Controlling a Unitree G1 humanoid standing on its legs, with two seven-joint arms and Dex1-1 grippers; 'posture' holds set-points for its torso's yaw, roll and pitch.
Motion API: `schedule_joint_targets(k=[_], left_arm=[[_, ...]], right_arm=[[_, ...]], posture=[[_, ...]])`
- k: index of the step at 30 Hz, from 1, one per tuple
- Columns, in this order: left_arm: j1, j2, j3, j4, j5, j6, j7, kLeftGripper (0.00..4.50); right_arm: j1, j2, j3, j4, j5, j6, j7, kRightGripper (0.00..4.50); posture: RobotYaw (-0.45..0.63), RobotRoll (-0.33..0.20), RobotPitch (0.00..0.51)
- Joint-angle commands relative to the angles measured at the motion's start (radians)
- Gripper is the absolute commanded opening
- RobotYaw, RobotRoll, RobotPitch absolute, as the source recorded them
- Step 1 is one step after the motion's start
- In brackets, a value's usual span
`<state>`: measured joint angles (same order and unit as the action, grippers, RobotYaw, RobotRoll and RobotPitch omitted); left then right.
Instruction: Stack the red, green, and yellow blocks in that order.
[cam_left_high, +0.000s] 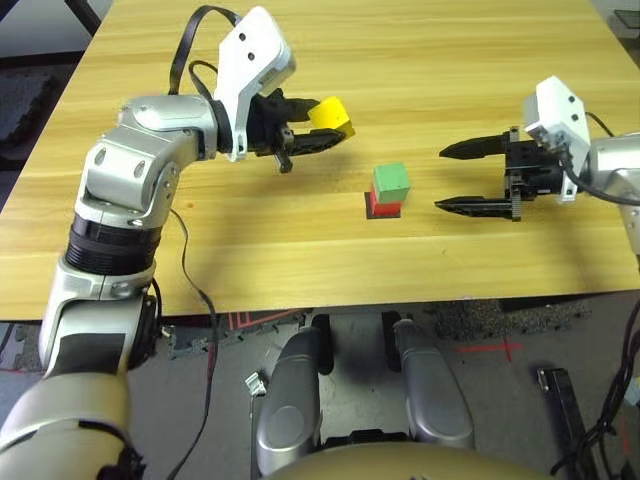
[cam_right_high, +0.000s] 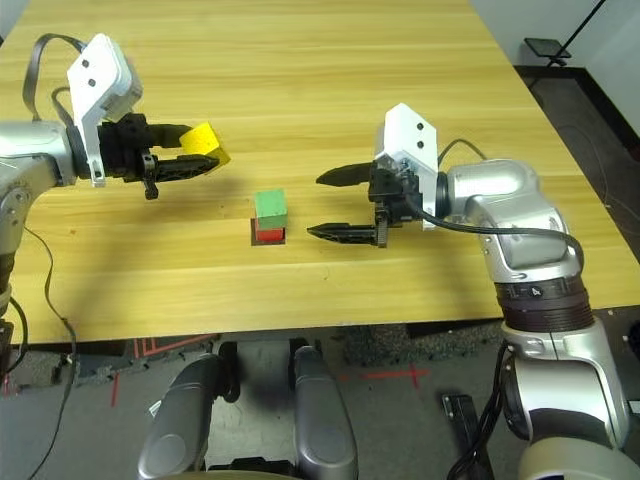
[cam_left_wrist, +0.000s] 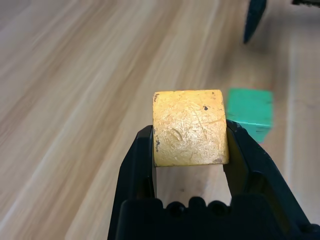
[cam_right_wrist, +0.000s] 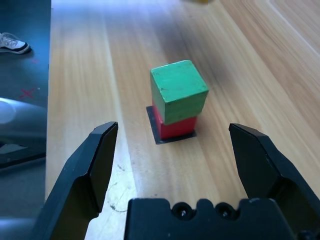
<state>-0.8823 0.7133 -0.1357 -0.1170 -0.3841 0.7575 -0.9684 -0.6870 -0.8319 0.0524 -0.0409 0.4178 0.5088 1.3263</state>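
The green block (cam_left_high: 391, 182) sits on top of the red block (cam_left_high: 383, 207), which rests on a flat black square patch (cam_right_wrist: 159, 139) near the table's middle. My left gripper (cam_left_high: 322, 130) is shut on the yellow block (cam_left_high: 330, 115), held above the table to the left of and farther back than the stack. The left wrist view shows the yellow block (cam_left_wrist: 189, 127) clamped between both fingers, with the green block (cam_left_wrist: 250, 112) beyond it. My right gripper (cam_left_high: 450, 178) stands open to the right of the stack, its fingers pointing at it with nothing between them.
The wooden table (cam_left_high: 250, 250) has bare room on all sides of the stack. Its front edge runs close below the stack. A shoe (cam_right_wrist: 14, 43) lies on the floor past the table's edge in the right wrist view.
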Motion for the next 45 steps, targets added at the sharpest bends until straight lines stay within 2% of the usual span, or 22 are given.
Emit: schedule_joint_targets(k=[1, 7, 15, 19, 28, 45], left_arm=[[-0.011, -0.014, -0.021, -0.063, -0.034, 0.032, -0.034, 1.93], [-0.039, -0.052, -0.042, -0.107, -0.054, 0.08, -0.034, 1.93], [-0.074, -0.075, -0.128, -0.033, 0.01, 0.033, -0.062, 1.93], [-0.105, -0.091, -0.17, 0.019, 0.055, -0.011, -0.085, 1.93], [-0.148, -0.141, -0.208, 0.029, 0.074, -0.014, -0.127, 1.93], [-0.162, -0.164, -0.242, 0.105, 0.154, -0.035, -0.137, 1.93]], right_arm=[[0.004, -0.034, -0.03, -0.036, 0.032, 0.023, 0.013, 4.5], [0.013, -0.062, -0.041, -0.039, 0.037, 0.024, 0.011, 4.5], [0.009, -0.105, -0.046, -0.03, 0.047, 0.022, 0.04, 4.5], [0.011, -0.107, -0.045, -0.028, 0.046, 0.02, 0.041, 4.5], [0.032, -0.099, -0.051, -0.022, 0.041, 0.009, 0.027, 4.5], [0.042, -0.074, -0.049, -0.036, 0.053, 0.01, -0.003, 4.5]], posture=[[0.23, 0.068, 0.254], [0.22, 0.072, 0.253], [0.21, 0.075, 0.259], [0.21, 0.077, 0.264], [0.2, 0.085, 0.266], [0.2, 0.095, 0.272]])
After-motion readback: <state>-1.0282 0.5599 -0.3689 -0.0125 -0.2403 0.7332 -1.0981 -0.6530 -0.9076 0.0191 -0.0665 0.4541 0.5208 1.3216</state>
